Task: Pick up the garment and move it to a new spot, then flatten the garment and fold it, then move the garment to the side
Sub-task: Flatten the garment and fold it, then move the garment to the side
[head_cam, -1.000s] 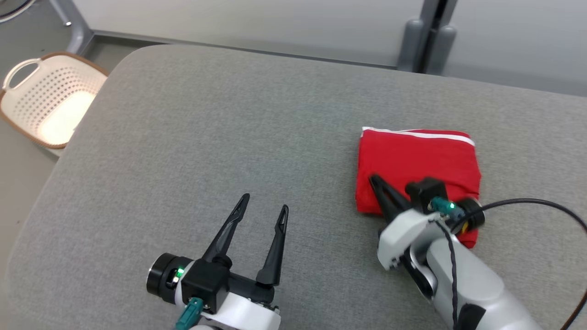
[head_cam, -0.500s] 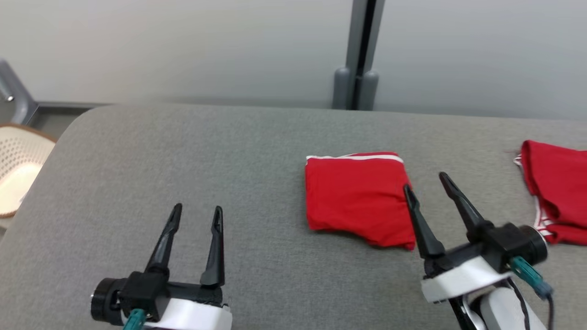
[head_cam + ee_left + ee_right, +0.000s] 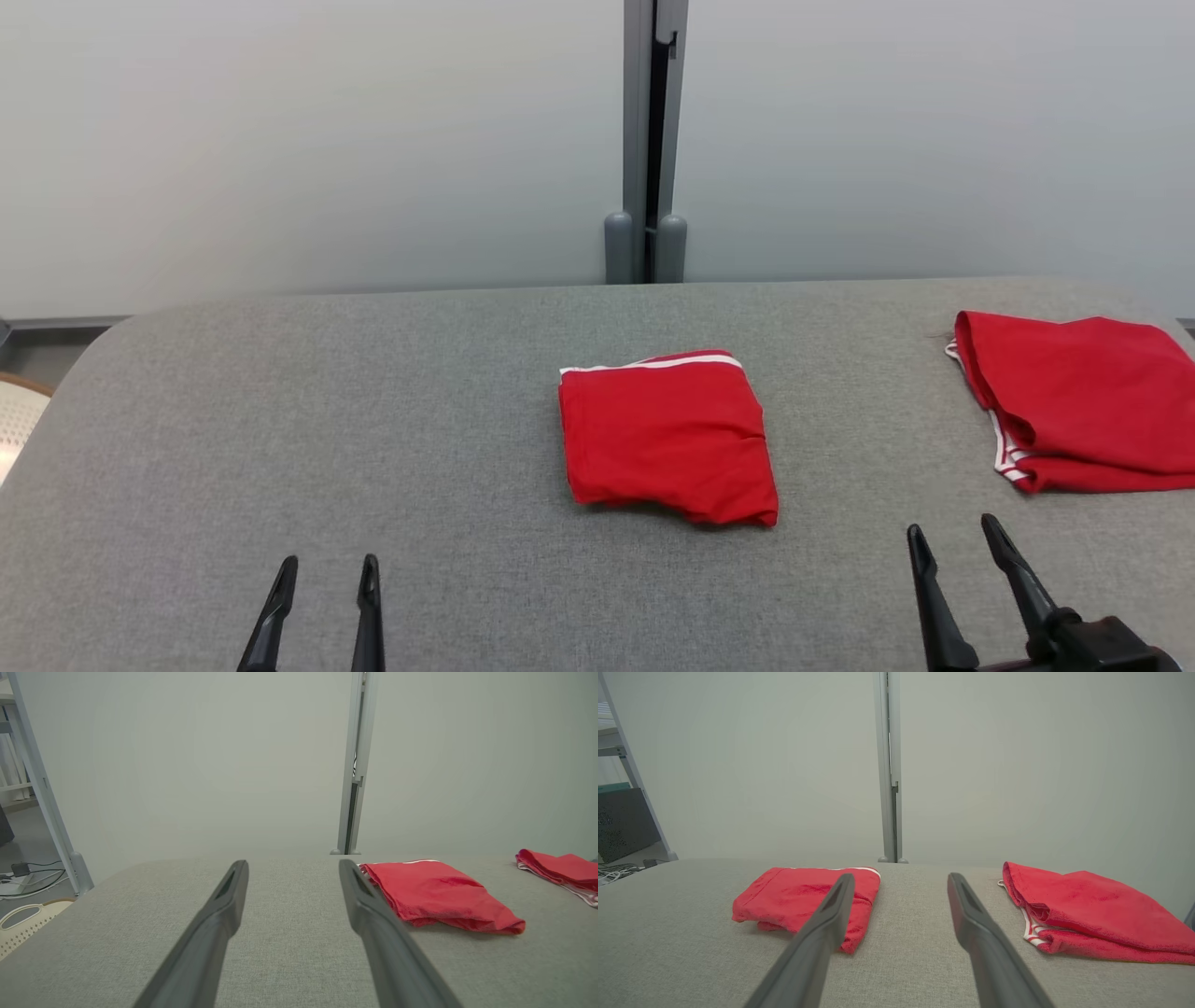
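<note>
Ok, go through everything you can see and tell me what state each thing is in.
Folded garment: folded into a compact rectangle, lying on the grey table, nothing touching it.
Second red garment: loosely bunched, lying apart at the table's right.
Left gripper: jaws open, holding nothing.
Right gripper: jaws open, holding nothing.
Basket: on the floor off the table's left; contents cannot be told.

Left gripper [image 3: 328,566] at 7 o'clock in head view, two dark fingers pointing to 12, jaws parted. Right gripper [image 3: 952,530] at 5 o'clock, fingers leaning toward 11, jaws parted about same width. Wrist views: each pair of fingers spread, tips apart, pointing forward.
</note>
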Tool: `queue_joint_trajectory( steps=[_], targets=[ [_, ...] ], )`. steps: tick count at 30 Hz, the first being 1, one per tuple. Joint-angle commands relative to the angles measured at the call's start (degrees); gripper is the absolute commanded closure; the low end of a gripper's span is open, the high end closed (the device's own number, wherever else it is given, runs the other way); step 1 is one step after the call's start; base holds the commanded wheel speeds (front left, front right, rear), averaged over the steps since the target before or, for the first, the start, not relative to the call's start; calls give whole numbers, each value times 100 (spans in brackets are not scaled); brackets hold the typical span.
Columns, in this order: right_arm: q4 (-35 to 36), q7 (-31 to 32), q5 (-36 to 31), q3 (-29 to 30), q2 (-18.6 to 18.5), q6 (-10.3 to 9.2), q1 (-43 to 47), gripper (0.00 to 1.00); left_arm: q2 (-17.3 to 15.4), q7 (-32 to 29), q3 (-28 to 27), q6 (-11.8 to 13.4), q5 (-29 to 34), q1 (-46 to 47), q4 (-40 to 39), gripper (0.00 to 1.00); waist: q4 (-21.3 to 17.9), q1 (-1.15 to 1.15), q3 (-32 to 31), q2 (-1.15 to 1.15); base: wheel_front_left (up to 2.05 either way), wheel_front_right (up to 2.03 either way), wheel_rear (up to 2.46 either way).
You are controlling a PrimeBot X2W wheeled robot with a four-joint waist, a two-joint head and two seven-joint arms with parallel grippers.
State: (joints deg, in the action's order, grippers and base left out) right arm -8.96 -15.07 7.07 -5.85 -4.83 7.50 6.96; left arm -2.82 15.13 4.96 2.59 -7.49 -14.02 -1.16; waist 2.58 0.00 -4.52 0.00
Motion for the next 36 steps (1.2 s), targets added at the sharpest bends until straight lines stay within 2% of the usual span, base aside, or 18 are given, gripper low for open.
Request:
queue_joint_trajectory(
  steps=[1, 5, 6, 9, 15, 36],
  targets=[
    [72, -9, -48, 53, -10, -4, 15, 0, -20, -3, -50, 19, -2, -24, 6, 0, -38, 0, -74, 0, 0, 0, 0],
    [227, -5, -173, 105, 92, -3, 175, 0, -19, -3, -162, -73, -54, -183, 83, 0, -45, 0, -118, 0, 0, 0, 0],
    [249, -5, -196, 31, 100, -3, 173, 0, -19, -3, -187, -185, 62, -251, 178, 0, -50, 0, -141, 0, 0, 0, 0],
    [229, -6, -156, -14, 121, -4, 161, 0, -18, -3, -238, -249, 171, -277, 251, 0, -39, 0, -184, 0, 0, 0, 0],
    [220, -6, -118, 47, 169, -4, 182, 0, -18, -3, -253, -159, 227, -267, 234, 0, 12, 0, -226, 0, 0, 0, 0],
    [75, -6, 98, -218, 140, -4, 121, 0, -19, -3, -158, -144, 299, -148, 202, 0, 58, 0, -177, 0, 0, 0, 0]
  ],
)
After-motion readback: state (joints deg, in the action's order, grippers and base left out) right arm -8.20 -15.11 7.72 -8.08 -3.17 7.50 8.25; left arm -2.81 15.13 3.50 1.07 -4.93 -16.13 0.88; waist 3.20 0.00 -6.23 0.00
